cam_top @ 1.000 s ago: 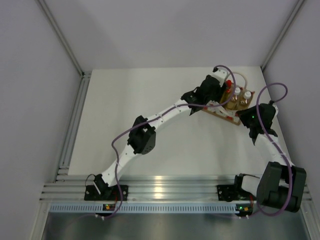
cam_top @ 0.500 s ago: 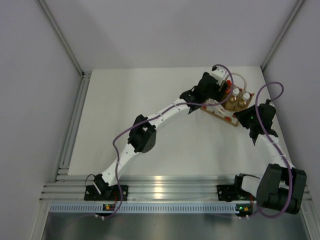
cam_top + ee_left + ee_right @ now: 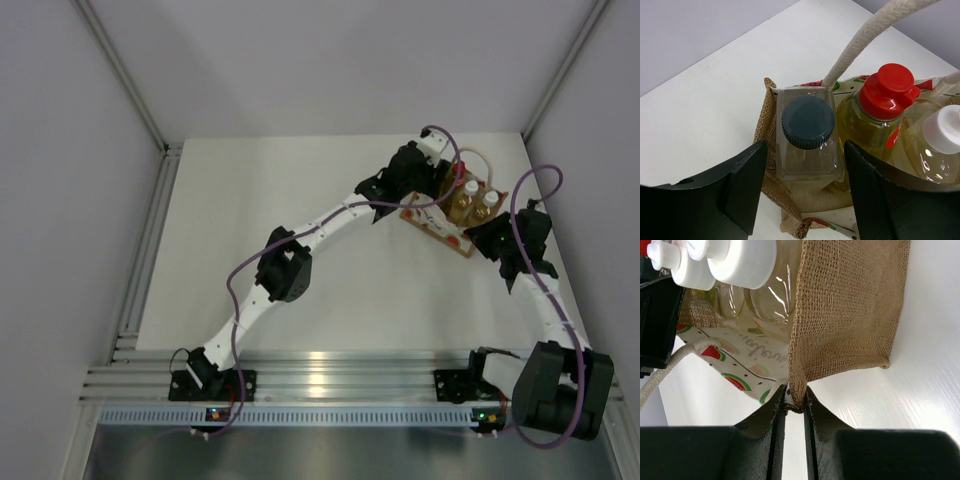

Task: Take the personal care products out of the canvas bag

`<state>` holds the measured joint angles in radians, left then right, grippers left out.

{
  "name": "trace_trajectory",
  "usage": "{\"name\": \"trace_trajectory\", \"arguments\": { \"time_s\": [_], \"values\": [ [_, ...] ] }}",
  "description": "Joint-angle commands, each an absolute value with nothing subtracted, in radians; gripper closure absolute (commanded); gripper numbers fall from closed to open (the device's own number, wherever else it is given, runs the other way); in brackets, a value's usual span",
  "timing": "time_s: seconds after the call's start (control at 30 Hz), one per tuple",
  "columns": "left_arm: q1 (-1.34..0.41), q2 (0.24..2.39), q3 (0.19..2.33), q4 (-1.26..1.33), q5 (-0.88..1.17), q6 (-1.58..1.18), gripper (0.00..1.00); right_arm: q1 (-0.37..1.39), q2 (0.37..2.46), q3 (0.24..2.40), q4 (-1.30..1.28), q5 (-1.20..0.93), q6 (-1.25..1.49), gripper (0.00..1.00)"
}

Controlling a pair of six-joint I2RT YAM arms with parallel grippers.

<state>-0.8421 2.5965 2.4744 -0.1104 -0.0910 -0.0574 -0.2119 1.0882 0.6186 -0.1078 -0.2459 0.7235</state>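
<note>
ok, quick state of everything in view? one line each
left gripper, open, fingers either side of the grey-capped bottle, not touching it
right gripper, shut on the canvas bag's corner edge
canvas bag, standing, all four bottles inside
grey-capped bottle, upright in the bag, cap on
red-capped bottle, upright in the bag, cap on
white-capped bottles, both in the bag, caps on

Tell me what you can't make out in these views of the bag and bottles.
Top view: the clear bottle with the dark grey cap is hidden under the left tool; the print on the tan burlap bag is too small.
Left wrist view: the bag wall hides the bottle bases; the right edge cuts a white-capped bottle.
Right wrist view: the top edge cuts both white caps.
</note>
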Motion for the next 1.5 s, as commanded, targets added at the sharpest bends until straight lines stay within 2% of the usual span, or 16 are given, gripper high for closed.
{"name": "trace_trajectory", "arguments": {
  "time_s": [0.0,0.27,0.6,0.63,0.67,0.73,0.83,0.87,0.9,0.93,1.47],
  "values": [
    [-0.819,2.649,2.464,-0.123,-0.087,-0.015,0.3,-0.198,1.026,0.684,-0.112,-0.313,0.686,1.0],
    [-0.821,2.663,2.442,-0.135,-0.081,0.029,0.24,-0.198,1.006,0.698,-0.124,-0.342,0.68,1.0],
    [-0.828,2.707,2.47,-0.137,-0.055,0.047,0.32,-0.198,1.014,0.715,-0.143,-0.351,0.637,1.0],
    [-0.833,2.711,2.473,-0.135,-0.051,0.052,0.34,-0.198,1.015,0.716,-0.144,-0.353,0.632,1.0],
    [-0.834,2.715,2.48,-0.133,-0.049,0.054,0.43,-0.198,1.02,0.716,-0.146,-0.357,0.627,1.0],
    [-0.842,2.715,2.482,-0.135,-0.066,0.061,0.51,-0.198,1.023,0.716,-0.146,-0.359,0.624,1.0],
    [-0.848,2.697,2.48,-0.135,-0.106,0.061,0.74,-0.198,1.031,0.721,-0.146,-0.36,0.617,1.0],
    [-0.848,2.689,2.479,-0.133,-0.139,0.055,0.88,-0.198,1.035,0.722,-0.144,-0.362,0.612,1.0],
    [-0.848,2.671,2.479,-0.13,-0.156,0.035,0.97,-0.199,1.035,0.726,-0.144,-0.361,0.611,1.0],
    [-0.848,2.66,2.479,-0.126,-0.175,0.026,1.0,-0.199,1.035,0.726,-0.144,-0.36,0.609,1.0],
    [-0.848,2.497,2.502,-0.052,-0.244,-0.075,1.0,-0.199,1.081,0.742,-0.147,-0.331,0.563,1.0]
  ]
}}
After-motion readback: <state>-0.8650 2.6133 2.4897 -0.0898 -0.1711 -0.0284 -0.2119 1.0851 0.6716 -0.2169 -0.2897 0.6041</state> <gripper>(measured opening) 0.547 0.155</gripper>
